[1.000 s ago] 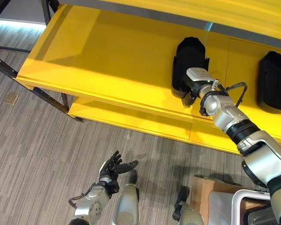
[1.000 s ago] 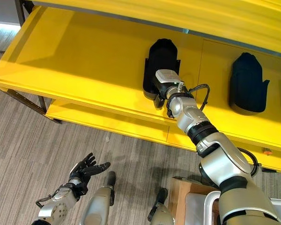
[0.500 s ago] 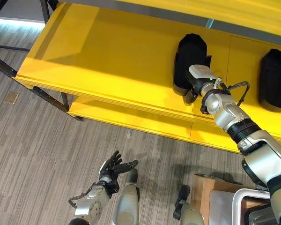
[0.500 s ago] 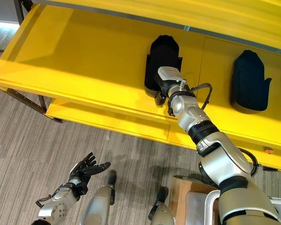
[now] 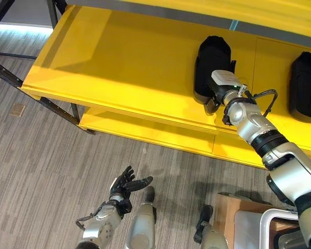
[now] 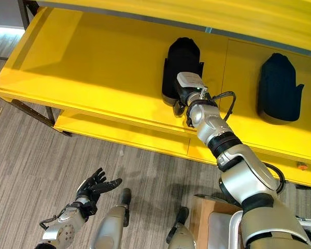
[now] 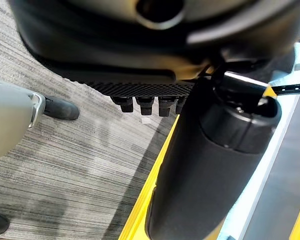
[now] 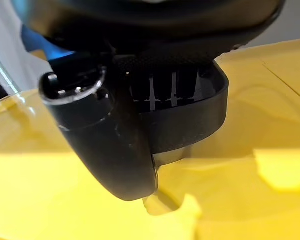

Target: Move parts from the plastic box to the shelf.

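Observation:
A black moulded part (image 5: 212, 54) lies on the yellow shelf (image 5: 119, 67), right of its middle. My right hand (image 5: 209, 105) is at the part's near end, over the shelf's front half. In the right wrist view its fingers (image 8: 165, 90) lie over the part's rim (image 8: 195, 125) and the thumb (image 8: 105, 150) curls in below it. A second black part (image 5: 305, 78) lies further right on the same shelf. Well above the floor, my left hand (image 5: 125, 185) is held pointing mostly down with its fingers (image 7: 145, 102) spread and nothing in it.
A lower yellow shelf (image 5: 145, 132) juts out under the main one, and another board (image 6: 197, 13) overhangs it. Dark metal frame legs (image 5: 57, 109) stand at the left. A light-wood stand (image 5: 230, 210) with a pale box (image 5: 272, 220) sits at the bottom right on grey floor.
The right hand and the black part under it have stayed where they were. The view itself has drifted a little. The left hand has stayed put.

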